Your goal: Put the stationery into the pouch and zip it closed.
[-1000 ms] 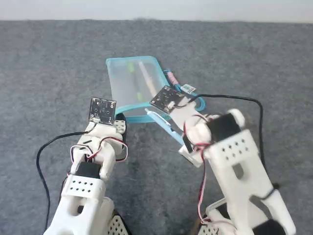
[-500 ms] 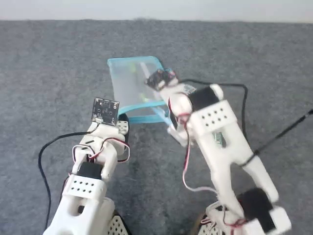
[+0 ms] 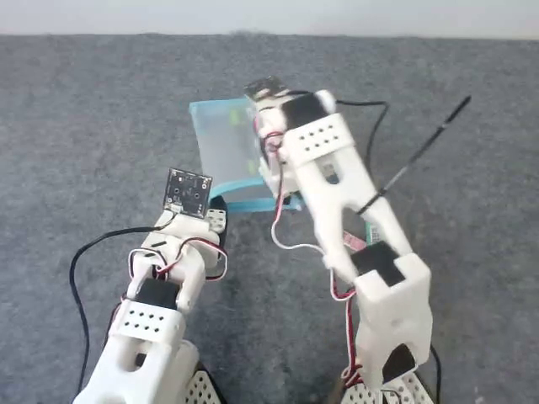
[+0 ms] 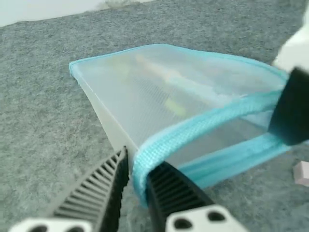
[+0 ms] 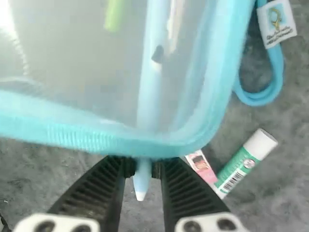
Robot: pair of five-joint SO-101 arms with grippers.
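Observation:
The pouch (image 3: 221, 139) is translucent with light-blue trim and lies on the grey mat. My left gripper (image 4: 134, 186) is shut on the trim at the pouch's (image 4: 159, 96) near corner. My right gripper (image 5: 140, 169) is shut on a light-blue pen (image 5: 150, 92), whose length runs inside the pouch (image 5: 72, 72) under the trim. A lime-green marker (image 5: 113, 14) also lies inside. In the high view my right arm (image 3: 324, 147) stretches over the pouch's right side and hides its gripper.
A green-and-white tube (image 5: 245, 163) and a pink eraser (image 5: 200, 164) lie on the mat beside the pouch's corner. The pouch's blue strap (image 5: 270, 82) and its tag (image 5: 274, 19) trail off nearby. Grey mat (image 3: 93, 109) surrounds everything.
My right arm has swung forward over the pouch, pushing the light-blue pen from the near edge into it. The left arm has hardly moved and keeps its hold.

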